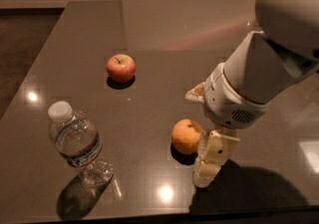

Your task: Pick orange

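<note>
The orange (186, 135) is round and yellow-orange and rests on the dark table (149, 34) right of centre, toward the front. My gripper (198, 137) hangs from the large white arm coming in from the upper right. It is open. One cream finger (212, 161) stands right beside the orange's near right side. The other finger (196, 93) shows just behind the orange. The orange lies between the two fingers, on the table.
A red-pink apple (120, 67) sits at the middle left. A clear plastic water bottle (77, 144) with a white cap stands at the front left. The table's front edge runs close below the gripper, and its left edge slants away toward the back.
</note>
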`<move>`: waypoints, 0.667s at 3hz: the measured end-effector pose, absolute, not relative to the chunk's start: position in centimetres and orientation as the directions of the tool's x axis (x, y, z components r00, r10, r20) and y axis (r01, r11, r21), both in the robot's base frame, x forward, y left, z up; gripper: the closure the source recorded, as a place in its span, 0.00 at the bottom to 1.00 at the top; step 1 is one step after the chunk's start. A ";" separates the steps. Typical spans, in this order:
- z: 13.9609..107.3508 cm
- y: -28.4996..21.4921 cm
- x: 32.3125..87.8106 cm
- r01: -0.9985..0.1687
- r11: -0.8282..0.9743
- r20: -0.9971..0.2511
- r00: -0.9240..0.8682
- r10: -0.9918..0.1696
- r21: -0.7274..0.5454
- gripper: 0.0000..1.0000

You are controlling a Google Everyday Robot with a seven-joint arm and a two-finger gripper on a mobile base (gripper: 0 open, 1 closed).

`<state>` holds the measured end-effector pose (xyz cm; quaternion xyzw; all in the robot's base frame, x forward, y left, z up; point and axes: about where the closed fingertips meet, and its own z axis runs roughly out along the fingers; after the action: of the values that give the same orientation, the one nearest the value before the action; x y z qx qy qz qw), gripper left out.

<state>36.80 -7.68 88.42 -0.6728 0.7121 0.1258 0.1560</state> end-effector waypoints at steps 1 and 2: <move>87.3 -7.0 36.8 -0.998 0.059 -0.388 -0.048 -0.921 -0.017 0.00; 86.3 -6.4 36.9 -0.998 0.061 -0.386 -0.054 -0.921 -0.005 0.00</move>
<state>36.92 -6.40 86.32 -0.6723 0.7137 0.1330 0.1450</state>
